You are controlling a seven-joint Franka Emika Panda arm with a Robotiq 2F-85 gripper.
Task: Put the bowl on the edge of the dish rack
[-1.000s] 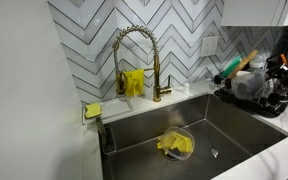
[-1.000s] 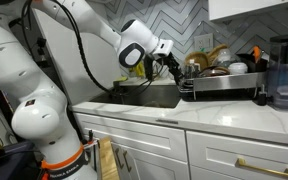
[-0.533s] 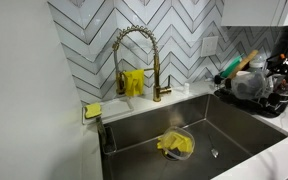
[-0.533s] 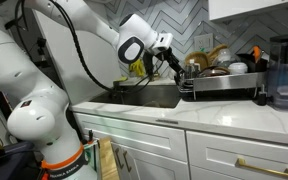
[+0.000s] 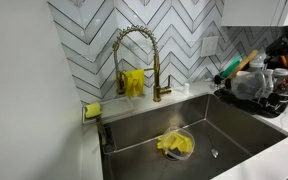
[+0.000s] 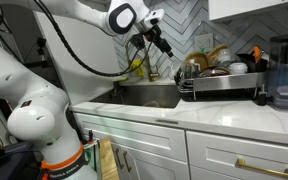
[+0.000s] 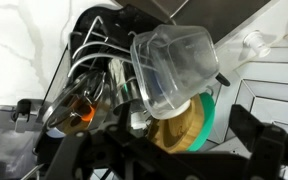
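Pincer: the gripper (image 6: 163, 45) hung released and empty, up above the sink (image 5: 239, 128) side of the rack. In the wrist view its fingers stood spread at the bottom corners with nothing between them.
Bowl's bearing: the bowl (image 5: 249, 86) lay below the pincer and off toward the rack, apart from it. It rested at the near end of the dish rack (image 6: 229, 90).
Bowl's axis: it was squarish, so it had no long axis; it sat tipped, leaning on the dishes behind.
Wrist view: the clear shape under the camera was probably this same bowl (image 7: 174, 65), and its outline looked squarish.
Hidden: where its rim met the wire was too small to tell.
Farther off: a second bowl (image 5: 174, 143), holding a yellow cloth, sat in the sink, well apart.
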